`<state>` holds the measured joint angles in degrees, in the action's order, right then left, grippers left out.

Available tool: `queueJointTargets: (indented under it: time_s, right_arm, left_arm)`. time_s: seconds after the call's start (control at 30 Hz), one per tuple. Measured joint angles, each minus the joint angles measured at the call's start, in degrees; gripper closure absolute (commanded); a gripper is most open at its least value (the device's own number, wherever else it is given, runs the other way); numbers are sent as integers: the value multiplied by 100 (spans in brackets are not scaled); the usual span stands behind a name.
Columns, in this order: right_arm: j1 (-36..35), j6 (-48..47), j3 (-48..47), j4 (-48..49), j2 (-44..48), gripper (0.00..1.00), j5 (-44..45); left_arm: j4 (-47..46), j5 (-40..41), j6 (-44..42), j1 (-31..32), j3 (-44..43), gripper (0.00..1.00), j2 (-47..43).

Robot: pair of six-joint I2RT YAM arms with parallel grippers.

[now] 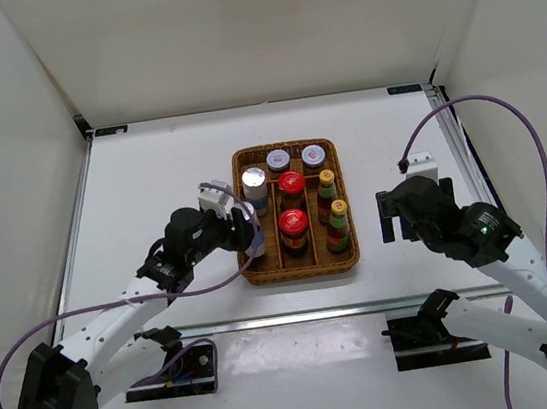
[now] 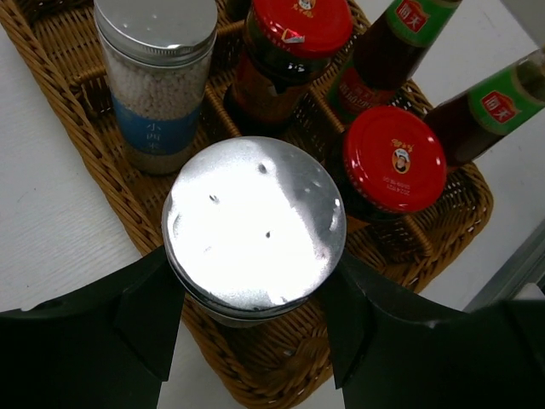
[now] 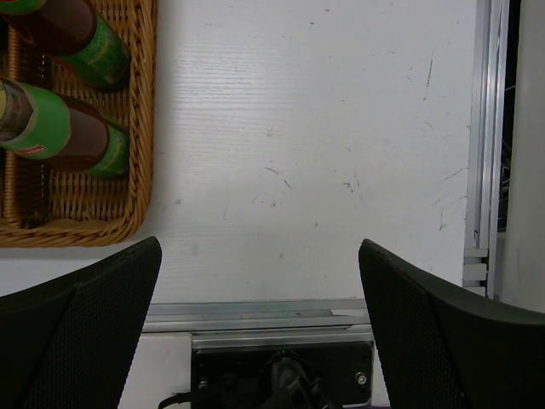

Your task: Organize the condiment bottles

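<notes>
White desk (image 1: 149, 180), walled on three sides, is carrying a brown wicker divided tray (image 1: 303, 273). Left end effector (image 2: 253, 285) is clamping a white silver-capped shaker (image 2: 255, 226) just below its cap and holding it upright over the tray's near-left compartment. Whether its base is seated is not showing. Right end effector (image 3: 260, 290) is standing wide open and empty over bare desk, near the tray's right side. Second shaker (image 2: 156, 77), two red-lidded jars (image 2: 393, 159), two grey-lilac-lidded jars (image 1: 278, 160) and two yellow-capped sauce bottles (image 1: 328, 185) are standing in the tray. Judgement: the held shaker is looking rigid, smooth-walled and likely slippery, and moderately heavy if filled with granules like its twin. A grip across the body beneath the cap is suiting it best.
</notes>
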<state>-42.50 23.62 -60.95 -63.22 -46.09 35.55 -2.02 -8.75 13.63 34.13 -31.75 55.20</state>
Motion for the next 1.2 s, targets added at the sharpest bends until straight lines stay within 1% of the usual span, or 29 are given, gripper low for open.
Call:
queueJointTargets:
  time_s: [0.13,0.33,0.4,0.5,0.57,0.63,0.7,0.73,0.77,0.87,0.93,1.1,1.2]
  right_arm:
    - [-2,0,0,2,-26,0,2]
    - [0,0,0,4,-63,0,4]
    - [-2,0,0,4,-63,0,4]
    - [0,0,0,4,-63,0,4]
    - [-2,2,0,4,-63,0,4]
    - [0,0,0,4,-63,0,4]
    - [0,0,0,4,-63,0,4]
    - [-2,0,0,4,-63,0,4]
    - [0,0,0,4,-63,0,4]
    - [0,2,0,4,-63,0,4]
    - [0,2,0,4,-63,0,4]
    - [0,0,0,4,-63,0,4]
    - [0,0,0,4,-46,0,4]
  left_arm:
    - [-295,195,-87,98,55,89,424]
    - [-846,413,-140,142,330,88,619]
    - [-1023,483,-149,149,398,82,682]
    - [-1187,549,-175,186,407,77,837]
    - [-1250,595,-199,219,407,63,935]
    - [-1318,649,-221,258,407,46,1010]
    - [-1351,693,-264,282,407,38,1029]
    - [-1349,706,-271,289,407,15,1027]
    - [-1346,737,-326,299,404,0,1023]
    - [-1215,820,-341,326,286,0,898]
    - [-892,920,-391,341,9,0,669]
    - [59,1438,-737,350,-1276,0,-28]
    - [581,1978,-1080,343,-2011,0,-503]
